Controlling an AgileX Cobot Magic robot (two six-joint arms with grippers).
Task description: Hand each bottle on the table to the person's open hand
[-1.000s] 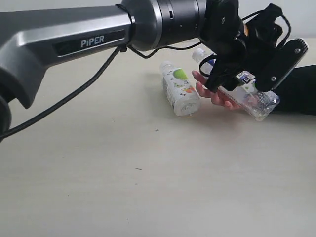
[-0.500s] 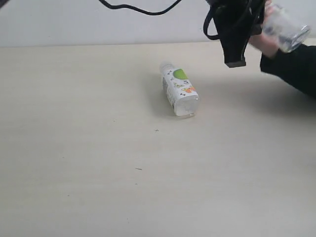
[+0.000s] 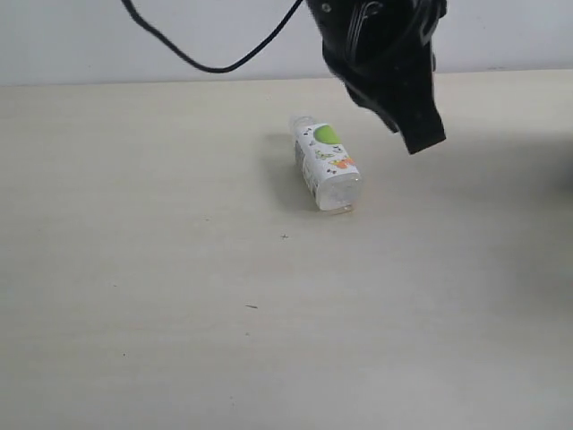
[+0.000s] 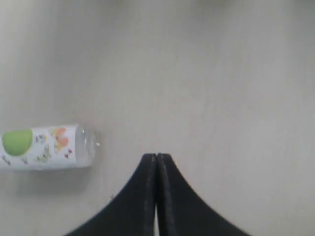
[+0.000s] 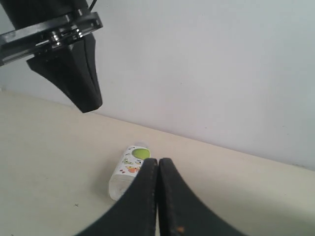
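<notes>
Black and wedge-shaped, your left pincer (image 3: pixel 421 139) hangs from the top of the exterior view. It slants down and to the right, with its tip in the air to the right of the bottle (image 3: pixel 324 166) and apart from it. The left wrist view shows its two fingers pressed flat together with nothing between them. A black cable (image 3: pixel 206 58) loops away from the arm. The small clear bottle, with a white label and green fruit print, lies on its side on the pale beige counter (image 3: pixel 179 313). Its cap end points toward the wall (image 3: pixel 89 36) and its clear base toward the exterior camera. Your right pincer (image 5: pixel 158 164) is likewise closed tight and empty. It is raised above the counter and points toward the bottle.
</notes>
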